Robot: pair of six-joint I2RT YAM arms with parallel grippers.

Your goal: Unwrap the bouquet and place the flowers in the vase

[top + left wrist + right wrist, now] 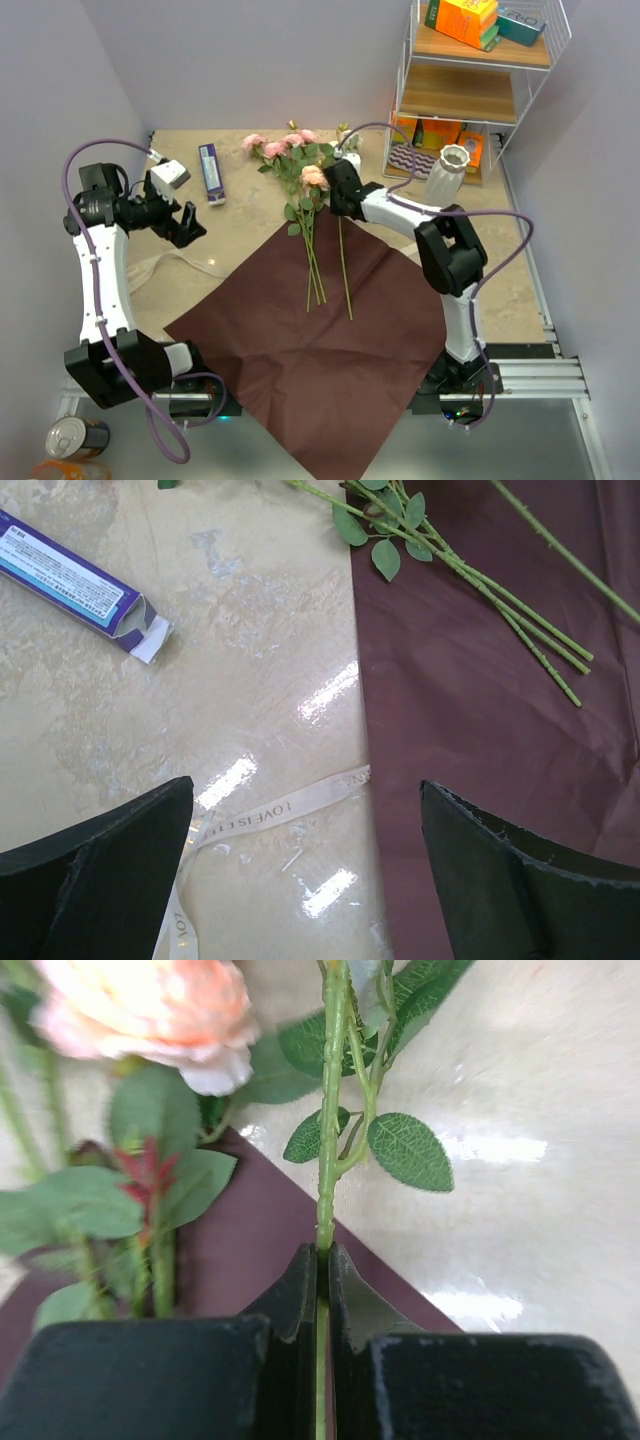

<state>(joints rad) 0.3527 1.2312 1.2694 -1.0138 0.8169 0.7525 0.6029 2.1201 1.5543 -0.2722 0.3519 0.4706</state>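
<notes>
— Nearest the overhead camera, between the two arm bases, lay the maroon paper (330, 360). It was spread flat on the table (240, 225), and it was the biggest thing I saw.

— And your arms?

— My left gripper (305, 790) hung above the table on the left side, near the edge of the paper. Its fingers stood wide apart with nothing between them. My right gripper (323, 1270) was low at the far corner of the paper, with its fingers pressed together on one green stem (326, 1140).

— Where were the flowers?

— The flowers (305, 200) lay outside any wrapping, in a loose bunch. The stem ends were on the paper, and the pink and peach heads were on the bare table beyond the far corner of the paper. The stem I held lay just beside the bunch, on its right.

— The vase?

— The vase (447, 172) stood upright at the right, in front of the white wire rack (480, 95), well apart from the bunch.

— Any smaller things?

— A purple box (210, 173) lay on the table to the left of the flower heads. A cream ribbon (280, 810) lay loose under my left gripper, with one end reaching the edge of the paper.
</notes>
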